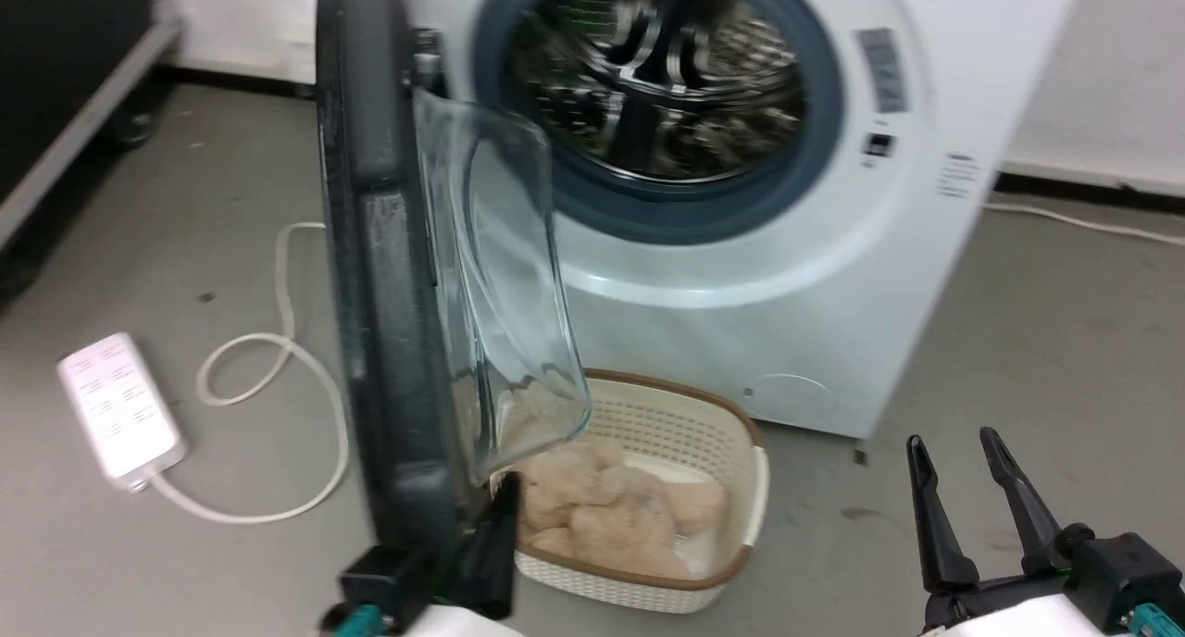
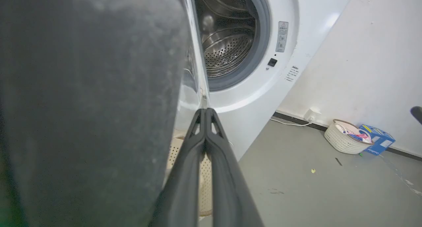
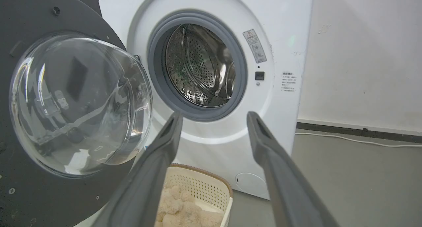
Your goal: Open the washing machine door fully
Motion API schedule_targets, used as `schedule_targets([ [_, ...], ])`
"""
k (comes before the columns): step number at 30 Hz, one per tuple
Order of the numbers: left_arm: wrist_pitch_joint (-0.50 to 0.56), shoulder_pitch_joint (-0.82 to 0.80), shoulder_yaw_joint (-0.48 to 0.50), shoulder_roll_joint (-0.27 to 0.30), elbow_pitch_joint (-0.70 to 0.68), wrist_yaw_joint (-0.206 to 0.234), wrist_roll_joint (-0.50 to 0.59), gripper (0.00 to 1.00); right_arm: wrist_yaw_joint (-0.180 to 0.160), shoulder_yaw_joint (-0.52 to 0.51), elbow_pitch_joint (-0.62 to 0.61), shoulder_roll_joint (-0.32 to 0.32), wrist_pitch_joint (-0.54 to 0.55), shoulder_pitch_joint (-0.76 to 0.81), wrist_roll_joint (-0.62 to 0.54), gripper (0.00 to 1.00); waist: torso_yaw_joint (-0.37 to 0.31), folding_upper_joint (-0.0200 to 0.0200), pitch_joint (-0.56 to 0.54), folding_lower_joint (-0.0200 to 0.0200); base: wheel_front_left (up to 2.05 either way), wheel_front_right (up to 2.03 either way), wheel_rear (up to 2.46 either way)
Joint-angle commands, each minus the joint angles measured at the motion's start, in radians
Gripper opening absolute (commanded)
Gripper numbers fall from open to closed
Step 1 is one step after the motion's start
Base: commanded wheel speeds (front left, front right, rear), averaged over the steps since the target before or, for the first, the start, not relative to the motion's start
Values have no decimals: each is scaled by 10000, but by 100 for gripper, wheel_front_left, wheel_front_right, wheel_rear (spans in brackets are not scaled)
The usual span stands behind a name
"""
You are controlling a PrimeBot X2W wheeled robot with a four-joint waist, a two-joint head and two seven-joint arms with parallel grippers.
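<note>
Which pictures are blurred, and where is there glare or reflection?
Head view: motion blur smears the drum and labels. Left wrist view: the door, close to the lens, is soft, the background sharp. Right wrist view: sharp, with bright reflections on the glass bowl.

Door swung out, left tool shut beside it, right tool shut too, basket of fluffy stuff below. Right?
No: the right tool is open, fingers spread apart, per the right wrist view. Rest holds: door swung out, left tool shut beside it, basket of fluffy stuff below.
</note>
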Motion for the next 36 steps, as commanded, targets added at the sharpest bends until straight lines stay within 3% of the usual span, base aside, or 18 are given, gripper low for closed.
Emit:
schedule_targets([
  [1,7,96,284,276,-41,141,-42,0,6,8,35,32,-19,128,66,100,754,0,-138,0,0,0,0],
  [7,82,73,826,822,-234,287,-136,0,6,250,101,32,-35,28,102,100,1658,0,-98,0,0,0,0],
  [14,234,-536,2007,1852,-239,324,-473,0,6,471,-66,32,126,-242,-187,100,2136,0,698,0,0,0,0],
  [21,587,-1684,3359,3089,415,-2,-1166,0,6,652,-518,5,493,-865,-733,100,1938,0,2030,0,0,0,0],
  [28,922,-3260,4389,4495,2124,-363,-1564,0,6,702,-900,-381,795,-1429,-828,100,1572,0,3175,0,0,0,0],
  [36,557,-4648,4779,5239,4182,-780,-1661,0,6,610,-1069,-692,922,-1654,-754,100,1308,0,3649,0,0,0,0],
])
